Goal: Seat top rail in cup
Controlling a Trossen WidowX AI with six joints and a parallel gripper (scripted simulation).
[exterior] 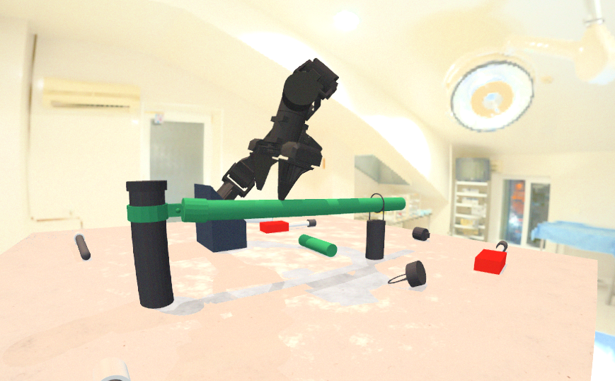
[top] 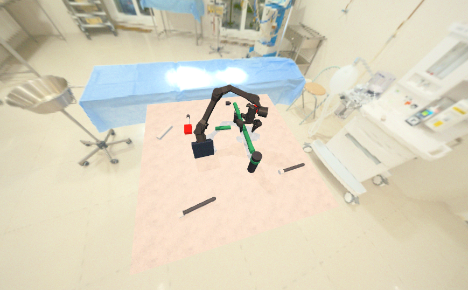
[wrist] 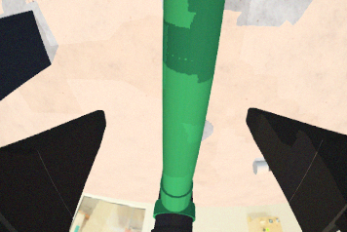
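Observation:
The green top rail [top: 248, 138] [exterior: 299, 207] [wrist: 187, 93] runs nearly level through the loop cap [exterior: 375, 222] on the small post. Its other end is inside the rail-end cup [exterior: 194, 209]; no gap shows at the mouth, but the depth is hidden. The green brace band [top: 255, 162] [exterior: 146, 213] [wrist: 174, 211] is high on the big post [top: 252, 167] [exterior: 151, 270], a little below the post cap [exterior: 146, 185]. My gripper [top: 247, 130] [exterior: 269, 194] [wrist: 178, 116] is open and empty, its fingertips at about the height of the rail's top. The wrist view shows gaps on both sides of the rail.
The arm's dark base block [top: 202, 149] [exterior: 221, 234] stands to one side of the rail. A short green tube [top: 222, 128] [exterior: 317, 245] lies on the table near the small post [exterior: 374, 241]. A loose loop cap [exterior: 415, 273] lies nearby. Red blocks [top: 188, 129] [exterior: 490, 261] and dark rods [top: 199, 206] [top: 293, 167] lie farther out.

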